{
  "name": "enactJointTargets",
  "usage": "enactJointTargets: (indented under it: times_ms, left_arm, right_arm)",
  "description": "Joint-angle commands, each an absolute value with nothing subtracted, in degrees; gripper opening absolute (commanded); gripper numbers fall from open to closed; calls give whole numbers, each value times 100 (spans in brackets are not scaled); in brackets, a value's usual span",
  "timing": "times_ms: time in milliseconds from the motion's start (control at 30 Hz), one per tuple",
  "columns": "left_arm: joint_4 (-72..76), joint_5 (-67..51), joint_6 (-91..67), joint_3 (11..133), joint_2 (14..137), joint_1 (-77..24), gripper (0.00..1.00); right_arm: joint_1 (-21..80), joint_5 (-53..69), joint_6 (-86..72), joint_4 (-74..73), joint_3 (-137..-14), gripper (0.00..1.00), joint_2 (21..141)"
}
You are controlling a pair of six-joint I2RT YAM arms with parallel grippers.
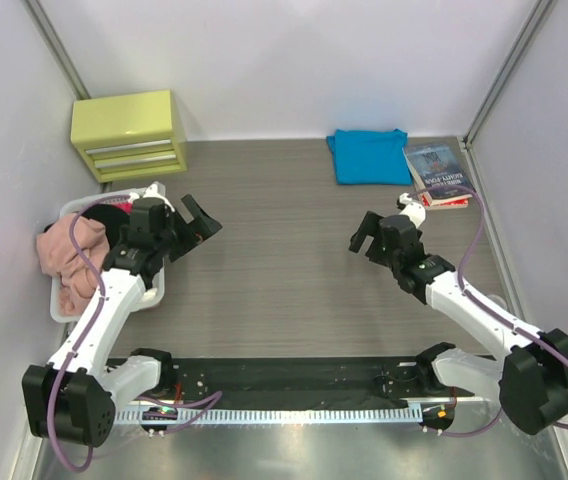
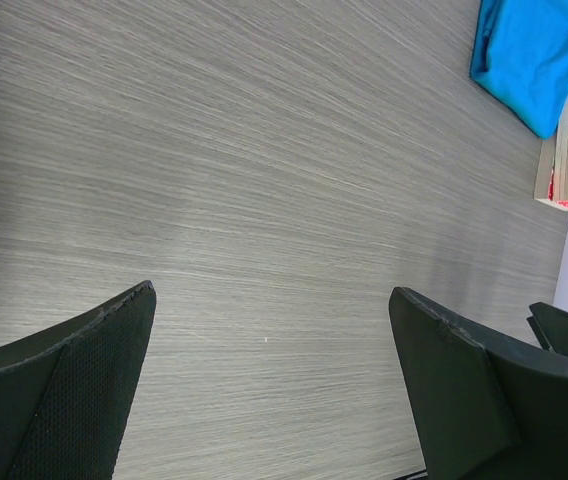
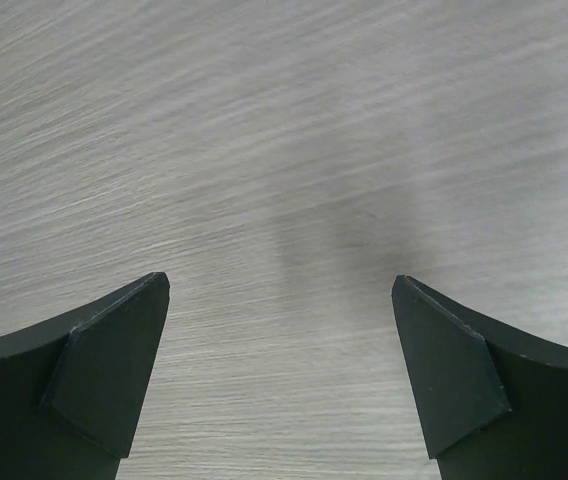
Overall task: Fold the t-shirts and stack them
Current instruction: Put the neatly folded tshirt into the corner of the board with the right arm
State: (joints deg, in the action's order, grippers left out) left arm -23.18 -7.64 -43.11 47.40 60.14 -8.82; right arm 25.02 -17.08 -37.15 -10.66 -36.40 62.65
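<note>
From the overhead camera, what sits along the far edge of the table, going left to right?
First the yellow-green drawer chest → turquoise t-shirt, folded → books beside the right wall.

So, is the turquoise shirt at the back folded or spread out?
Folded. The turquoise shirt lies as a compact, squarish bundle next to the books, with no sleeves spread out.

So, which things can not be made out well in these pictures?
1. Basket contents, top view: the left arm covers part; beyond the pink t-shirt, the count is unclear.
2. Books titles, top view: too small to read.
3. Turquoise t-shirt, left wrist view: cut off by the top edge.
4. Right wrist view: no t-shirt appears, only bare table.
</note>
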Motion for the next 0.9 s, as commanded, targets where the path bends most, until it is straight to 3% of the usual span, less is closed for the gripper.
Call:
enactJointTargets:
  times_ms: [0, 233, 500, 867]
  left_arm:
    - [-2223, -826, -4245, 4904, 5862, -844, 100]
    - [-2417, -844, -4114, 5124, 5766, -844, 100]
    - [-2312, -984, -3735, 5142, 5292, -844, 100]
    - [-2153, -932, -3868, 4544, 4773, -844, 100]
  right_arm:
    - [2505, -1450, -3209, -317, -4060, 100, 6144]
    - [2505, -1810, -2927, -228, -3903, 100, 5187]
    - [2505, -2576, -2829, -228, -2849, 100, 3078]
    - [2505, -2496, -3199, -352, -2320, 100, 2821]
